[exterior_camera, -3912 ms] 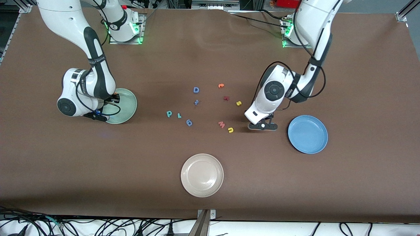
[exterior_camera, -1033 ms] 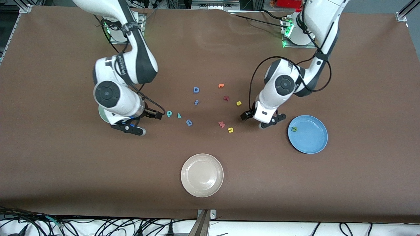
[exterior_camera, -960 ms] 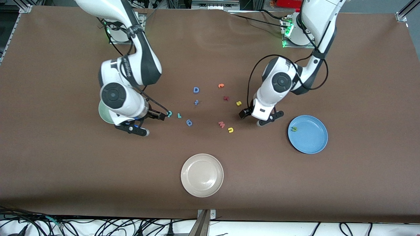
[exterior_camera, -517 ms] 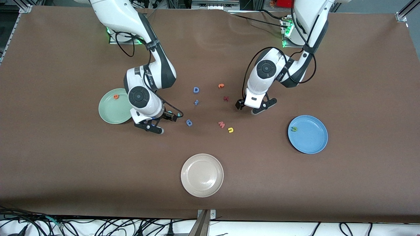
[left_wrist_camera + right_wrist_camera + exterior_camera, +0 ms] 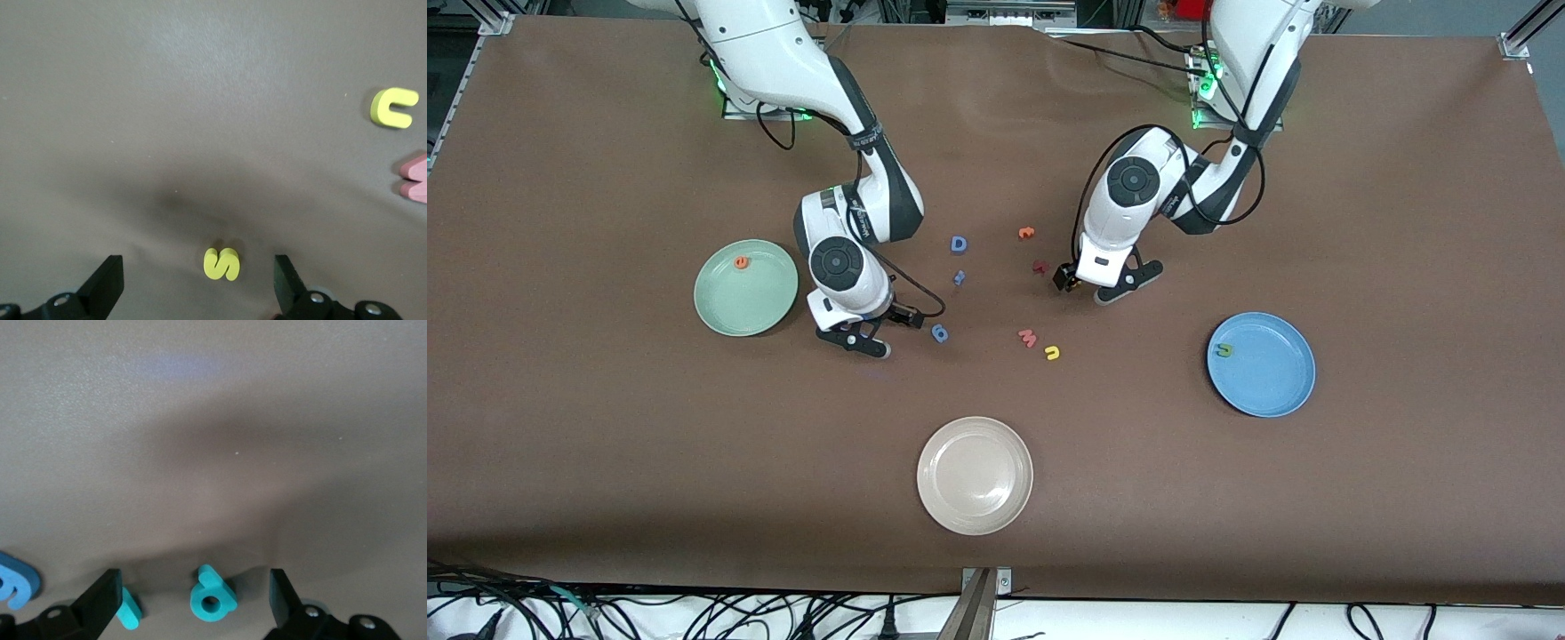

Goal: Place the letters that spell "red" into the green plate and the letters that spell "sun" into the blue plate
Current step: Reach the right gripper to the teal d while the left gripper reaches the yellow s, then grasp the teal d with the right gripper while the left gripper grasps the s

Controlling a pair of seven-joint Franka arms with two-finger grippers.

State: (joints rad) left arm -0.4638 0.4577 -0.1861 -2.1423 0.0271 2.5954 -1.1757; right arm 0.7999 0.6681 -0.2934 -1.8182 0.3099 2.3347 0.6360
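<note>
We judge these foam letters to be feather-light, soft and a little springy, lying flat on the tabletop [image 5: 1227, 498], so they should be pinched across their edges, low against the cloth, with a gentle squeeze. The left claw [image 5: 199, 290] hangs with its jaws apart, straddling the yellow "s" [image 5: 221, 263]; the yellow "u" [image 5: 393, 107] lies near the pink "w" [image 5: 415, 177], and the dark green "n" [image 5: 1224, 350] already sits in the blue plate [image 5: 1272, 391]. The right claw [image 5: 193, 607] is spread wide over the teal "d" [image 5: 212, 599], with the thin teal "r" [image 5: 129, 610] just beside one finger. The orange "e" [image 5: 740, 262] rests in the green plate [image 5: 734, 307]. No brand or label is legible to us.
</note>
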